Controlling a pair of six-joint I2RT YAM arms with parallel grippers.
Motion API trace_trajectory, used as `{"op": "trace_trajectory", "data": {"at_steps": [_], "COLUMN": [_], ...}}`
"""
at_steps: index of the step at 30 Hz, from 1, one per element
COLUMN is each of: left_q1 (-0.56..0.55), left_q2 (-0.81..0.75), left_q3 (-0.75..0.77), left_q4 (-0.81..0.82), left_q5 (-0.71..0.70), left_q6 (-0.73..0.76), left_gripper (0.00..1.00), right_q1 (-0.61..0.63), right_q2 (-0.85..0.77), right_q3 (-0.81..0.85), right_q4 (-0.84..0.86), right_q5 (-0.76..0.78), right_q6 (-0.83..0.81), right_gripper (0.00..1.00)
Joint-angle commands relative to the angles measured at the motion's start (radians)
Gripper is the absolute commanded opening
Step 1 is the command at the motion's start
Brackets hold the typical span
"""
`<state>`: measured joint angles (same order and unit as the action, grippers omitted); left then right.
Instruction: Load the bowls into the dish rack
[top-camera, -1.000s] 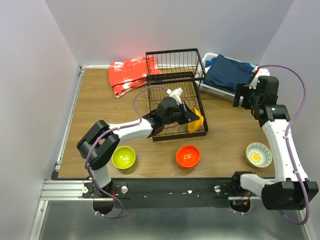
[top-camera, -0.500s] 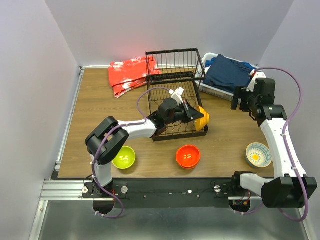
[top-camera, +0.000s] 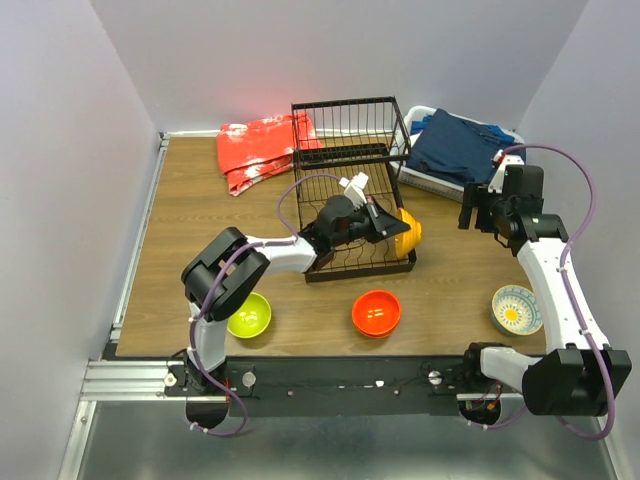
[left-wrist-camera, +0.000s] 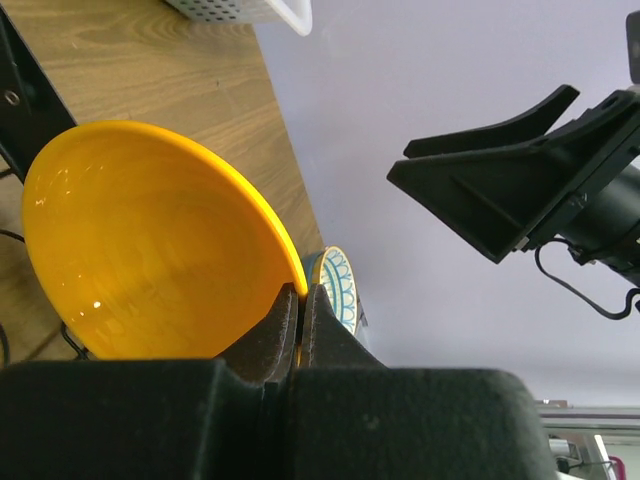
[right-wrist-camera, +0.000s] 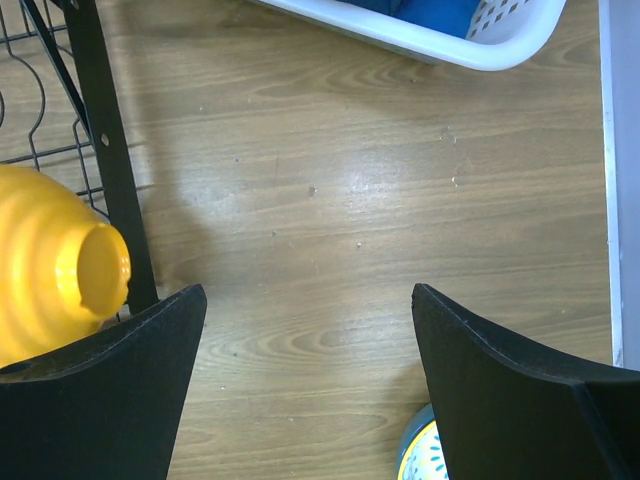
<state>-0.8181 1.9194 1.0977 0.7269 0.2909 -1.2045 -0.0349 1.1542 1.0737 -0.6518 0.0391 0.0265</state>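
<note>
In front of the dish rack sit the lime green bowl, the red-orange bowl and, further right, the white bowl. At the rack's right edge, the left gripper pinches the tipped yellow bowl by its rim. Right of the rack, the right gripper hangs with its fingers wide apart, holding nothing.

**Yellow Bowl Held at the Rack**

The black dish rack sits in the middle of the surface, toward the back edge. The left fingers reach over it and pinch the yellow-orange bowl, which is tipped on its side at the rack's right side. The right fingers hang over the surface near the right edge.

Three bowls sit along the front edge. The green bowl is on the left and the red-orange bowl is in the middle. The white and blue bowl is by the front right corner.

A red cloth lies at the back edge. A white basket with a blue cloth fills the back right corner.
</note>
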Motion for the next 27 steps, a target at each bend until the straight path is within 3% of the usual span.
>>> {"op": "trace_trajectory", "data": {"at_steps": [1, 12, 27], "left_q1": [0.023, 0.014, 0.013], "left_q2": [0.043, 0.092, 0.059], "left_q3": [-0.036, -0.042, -0.147], "left_q4": [0.127, 0.226, 0.157], "left_q5": [0.056, 0.045, -0.019], "left_q6": [-0.018, -0.059, -0.023], "left_gripper": [0.00, 0.00, 0.00], "right_q1": [-0.013, -0.016, -0.017], "right_q2": [0.012, 0.061, 0.047], "right_q3": [-0.018, 0.015, -0.012], "right_q4": [0.018, 0.018, 0.027], "right_q5": [-0.013, -0.015, -0.025], "right_q6": [0.004, -0.008, -0.007], "right_gripper": [0.91, 0.91, 0.91]}}
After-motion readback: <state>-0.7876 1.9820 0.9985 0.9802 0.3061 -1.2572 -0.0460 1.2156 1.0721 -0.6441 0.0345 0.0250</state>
